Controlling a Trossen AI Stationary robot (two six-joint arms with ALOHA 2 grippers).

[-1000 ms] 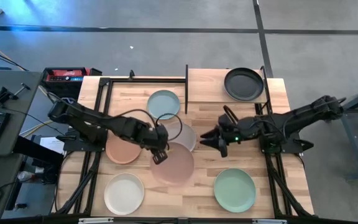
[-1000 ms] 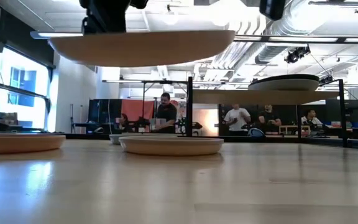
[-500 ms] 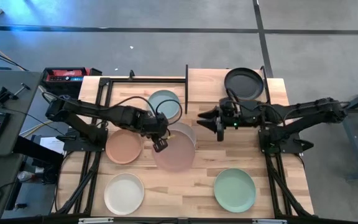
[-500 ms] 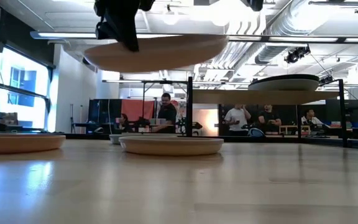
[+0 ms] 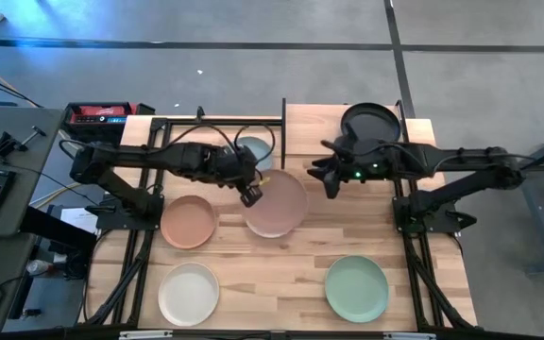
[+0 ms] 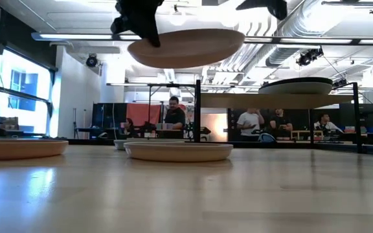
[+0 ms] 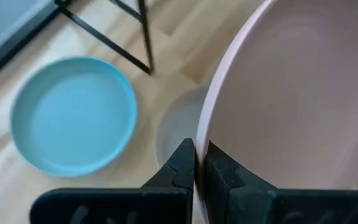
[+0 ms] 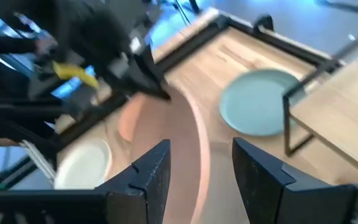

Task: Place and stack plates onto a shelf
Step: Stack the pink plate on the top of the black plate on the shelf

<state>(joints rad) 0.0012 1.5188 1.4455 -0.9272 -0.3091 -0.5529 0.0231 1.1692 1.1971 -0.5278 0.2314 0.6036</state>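
Observation:
My left gripper (image 5: 251, 195) is shut on the pink plate (image 5: 278, 204) and holds it in the air over the middle of the table, left of the shelf (image 5: 317, 132). My right gripper (image 5: 326, 179) is open and hovers just off the plate's right rim, below the shelf's near edge. In the right wrist view the pink plate (image 8: 174, 146) lies ahead of my open right gripper (image 8: 201, 171). The black plate (image 5: 370, 126) sits flat on the shelf. The light blue plate (image 7: 73, 115) and the beige-grey plate (image 7: 176, 132) lie on the table below the pink one. My left gripper pinches the pink plate's rim (image 7: 205, 138) on its left side between the two fingers, one above the rim and one below. The fingers come steeply down from the table's left. The plate is lifted clear and roughly level, high above the table (image 6: 186, 46).
The terracotta plate (image 5: 188, 222), a cream plate (image 5: 188, 294) and the mint green plate (image 5: 356, 288) lie flat on the near half of the table. The shelf's black posts (image 5: 283, 121) stand at its left edge. People stand in the room beyond the table.
My left gripper has carried the pink plate toward the far edge and a little right, toward the shelf, keeping it in the air; the beige-grey plate under it stayed put. My right gripper has moved toward the far edge, staying beside the plate's right rim.

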